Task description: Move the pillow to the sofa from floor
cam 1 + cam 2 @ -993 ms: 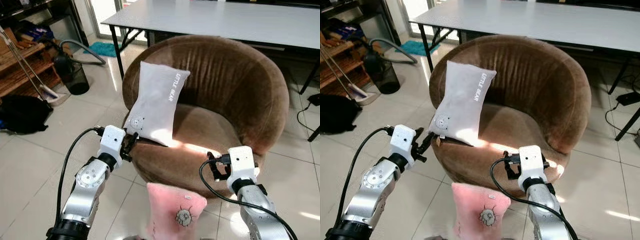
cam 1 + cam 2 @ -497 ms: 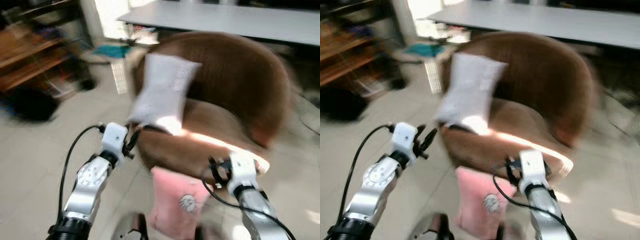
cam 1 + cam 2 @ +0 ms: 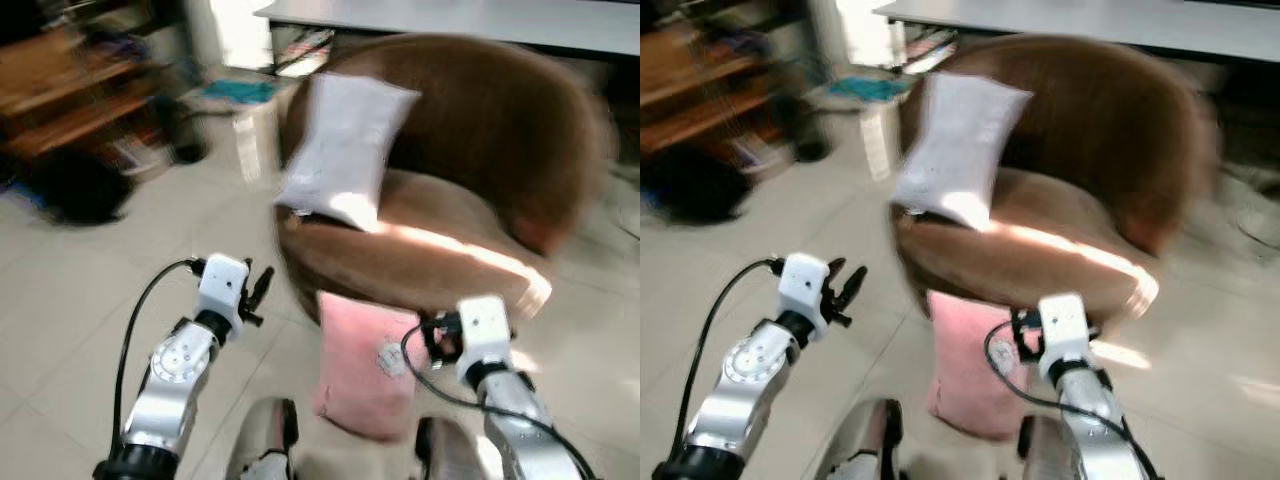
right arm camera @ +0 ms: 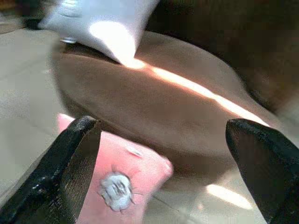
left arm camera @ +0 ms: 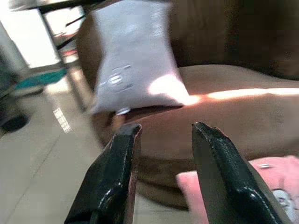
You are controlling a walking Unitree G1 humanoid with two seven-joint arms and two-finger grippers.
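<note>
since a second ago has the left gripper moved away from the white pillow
Yes. The left gripper was at the white pillow's lower corner on the sofa; now it is back over the floor.

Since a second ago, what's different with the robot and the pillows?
The whole picture has shifted and blurred, so the robot itself moved. The left gripper came away from the white pillow and is open over the floor; the right gripper is open, near the pink pillow. The white pillow stays on the brown sofa, the pink one on the floor against it.
</note>
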